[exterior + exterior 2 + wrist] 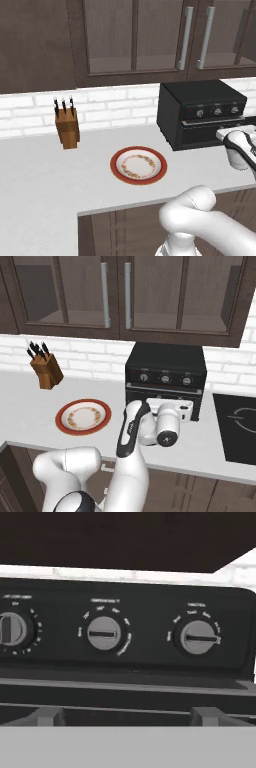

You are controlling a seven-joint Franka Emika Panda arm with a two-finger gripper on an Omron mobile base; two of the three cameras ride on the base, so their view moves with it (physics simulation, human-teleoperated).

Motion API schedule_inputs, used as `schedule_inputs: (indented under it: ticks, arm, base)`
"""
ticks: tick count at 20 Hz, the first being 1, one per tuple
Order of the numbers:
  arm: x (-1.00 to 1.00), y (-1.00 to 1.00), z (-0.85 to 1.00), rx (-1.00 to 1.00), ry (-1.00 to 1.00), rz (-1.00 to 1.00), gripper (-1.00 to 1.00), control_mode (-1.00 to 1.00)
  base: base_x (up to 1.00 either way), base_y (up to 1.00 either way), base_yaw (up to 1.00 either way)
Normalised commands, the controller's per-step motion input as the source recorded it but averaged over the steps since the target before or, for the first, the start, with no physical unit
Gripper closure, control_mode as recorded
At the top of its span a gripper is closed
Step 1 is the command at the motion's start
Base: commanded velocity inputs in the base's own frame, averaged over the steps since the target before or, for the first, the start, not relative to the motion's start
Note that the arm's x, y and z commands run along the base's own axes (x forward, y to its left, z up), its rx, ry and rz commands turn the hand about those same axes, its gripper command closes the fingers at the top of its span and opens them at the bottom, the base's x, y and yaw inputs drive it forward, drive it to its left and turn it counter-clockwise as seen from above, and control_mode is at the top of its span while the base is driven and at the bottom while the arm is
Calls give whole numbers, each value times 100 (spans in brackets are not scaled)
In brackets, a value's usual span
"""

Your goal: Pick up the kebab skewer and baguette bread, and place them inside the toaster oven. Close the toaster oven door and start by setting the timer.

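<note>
The black toaster oven [200, 112] [166, 368] stands at the back of the counter, and its door [165, 398] is up and shut. My gripper [170, 406] [240, 136] hovers close in front of the door, pointing at the oven. In the hand view the three round knobs fill the panel: left knob [10, 629], middle knob [104, 633] and right knob [198, 637]. The fingertips [47, 716] stand wide apart at the bottom with nothing between them, so the gripper [128, 717] is open. The kebab skewer and the baguette are out of view.
A red-rimmed plate [120, 172] [64, 426] lies bare on the counter left of the oven. A wooden knife block [67, 127] stands by the white brick wall. A black cooktop [237, 426] lies right of the oven. Glass-front cabinets [115, 291] hang overhead.
</note>
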Motion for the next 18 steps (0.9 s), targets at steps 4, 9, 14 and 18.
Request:
schedule_inputs:
  ticks: [4, 9, 14, 18]
  arm:
    - [-2, 56, 31, 0, 5, 0, -100, -100]
    - [0, 45, 39, 0, 2, 0, -100, -100]
    - [0, 31, 17, 0, 0, 0, -100, -100]
    - [-1, 14, 1, 1, 0, 0, -100, -100]
  base:
    - [0, 0, 0]
    - [0, 0, 0]
    - [0, 0, 0]
    - [0, 0, 0]
